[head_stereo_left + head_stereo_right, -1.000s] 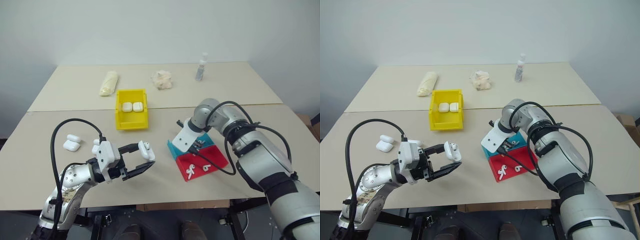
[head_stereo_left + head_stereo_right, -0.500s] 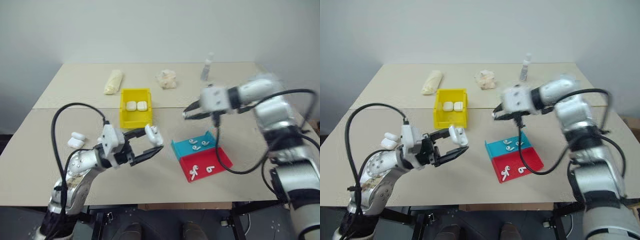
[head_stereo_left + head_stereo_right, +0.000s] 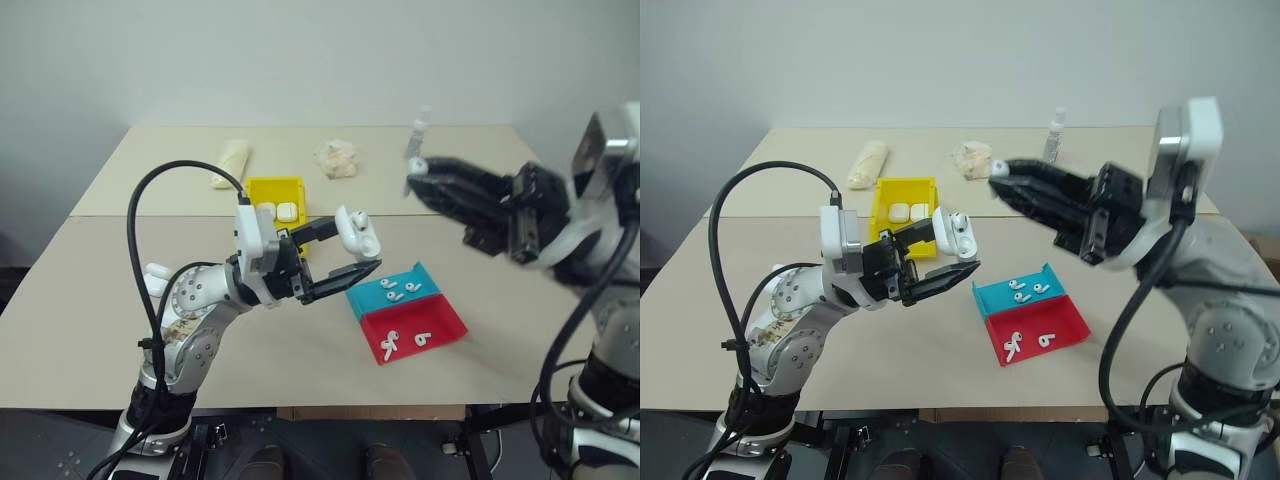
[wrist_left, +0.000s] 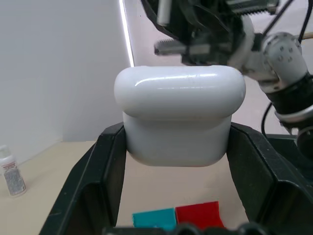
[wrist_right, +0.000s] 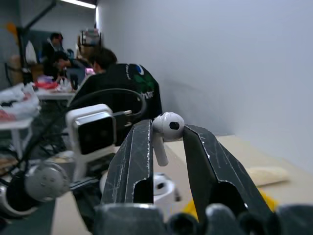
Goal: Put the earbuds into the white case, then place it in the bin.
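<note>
While both arms are raised above the surface (image 3: 300,350), each tool carries something. The left tool (image 3: 345,250) is clenched on the white case (image 3: 356,233), its two black fingers pressing the case's opposite sides; the case hangs in the air above the surface, between the bin (image 3: 274,212) and the blue tray (image 3: 392,292). Seen from the head, its lid appears to stand open, though the left wrist view shows the case (image 4: 179,113) only from its rounded back, so the hinge side is hard to judge.

The right tool (image 5: 167,128) pinches a single earbud (image 5: 167,130) between its fingertips, head up and stem hanging down in the gap. That tool (image 3: 1002,172) points toward the left one, and the two are near but apart, with the earbud not yet at the case.

On the surface, the yellow bin stands just behind the left tool and holds two closed white cases (image 3: 276,211) side by side. More spare cases (image 3: 155,277) lie at the surface's left side, partly hidden by the left arm. Joined edge to edge, the blue tray and the red tray (image 3: 420,335) sit to the right of centre; three loose earbuds (image 3: 396,291) lie in the blue one and three (image 3: 404,341) in the red one. Along the far side lie a pale rolled cloth (image 3: 230,160), a crumpled wad (image 3: 337,158) and a small clear bottle (image 3: 418,133).
</note>
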